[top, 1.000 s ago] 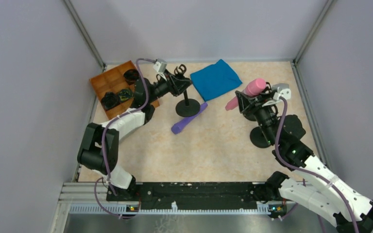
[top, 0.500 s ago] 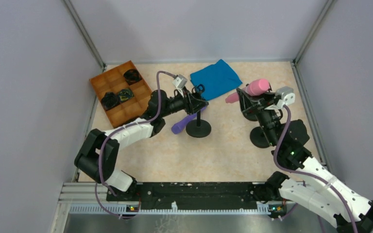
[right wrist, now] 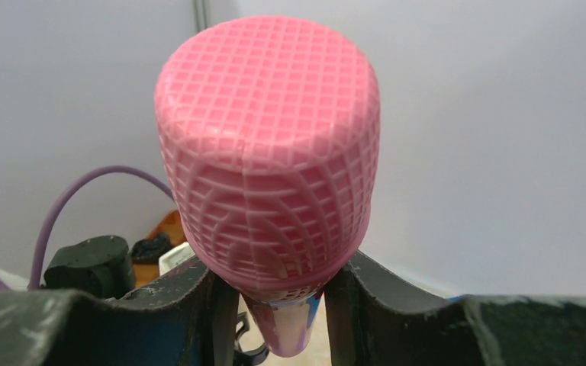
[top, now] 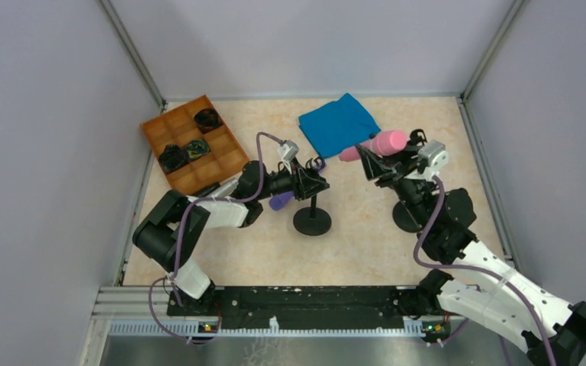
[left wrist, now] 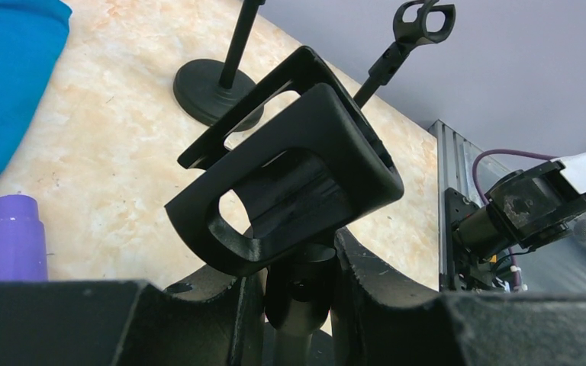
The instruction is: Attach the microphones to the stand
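Hands: both pressed onto items
Stand [left wrist: 290, 191] clamped below its clip by left hand [left wrist: 299, 286]; pink microphone [right wrist: 267, 152] pinched under its head by right hand [right wrist: 275, 293].

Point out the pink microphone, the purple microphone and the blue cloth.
pink microphone [right wrist: 267, 137], right wrist view, its gridded head.
purple microphone [left wrist: 14, 242], left wrist view, its visible end.
blue cloth [top: 339, 122], top view, its middle.
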Robot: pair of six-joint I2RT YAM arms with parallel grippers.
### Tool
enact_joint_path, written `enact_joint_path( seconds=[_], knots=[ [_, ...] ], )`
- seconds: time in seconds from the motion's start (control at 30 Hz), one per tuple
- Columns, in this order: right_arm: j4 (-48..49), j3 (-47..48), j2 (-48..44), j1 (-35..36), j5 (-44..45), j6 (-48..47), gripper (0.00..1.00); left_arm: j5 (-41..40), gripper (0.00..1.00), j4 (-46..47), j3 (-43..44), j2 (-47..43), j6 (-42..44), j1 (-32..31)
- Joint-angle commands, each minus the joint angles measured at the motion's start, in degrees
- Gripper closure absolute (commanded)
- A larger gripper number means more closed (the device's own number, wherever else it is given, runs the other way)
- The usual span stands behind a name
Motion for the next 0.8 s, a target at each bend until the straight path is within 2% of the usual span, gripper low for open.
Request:
enact_joint_path(
  seconds=[0.0, 0.23, 0.57, 0.77],
  knots=[
    [3.25, 2.64, 2.53, -0.23, -7.01, 0.68, 1.0, -0.17, 1.0, 9.51, 0.4, -0.31, -0.1, -0.79],
    [9.33, 2.45, 6.8, -0.23, -8.93, 4.83, 1.0, -3.06, 1.0, 4.07, 0.91, -1.15, 3.1, -1.91],
    [7.79, 4.03, 10.17, -0.2, -9.5, 6.04, 1.0, -3.1, 1.0, 5.31, 0.51, -0.75, 2.93, -2.23],
    [9.99, 2.53, 11.17, -0.21, -8.18, 5.9, 1.0, -2.02, 1.0, 6.41, 0.46, -0.09, 2.7, -2.45]
  ],
)
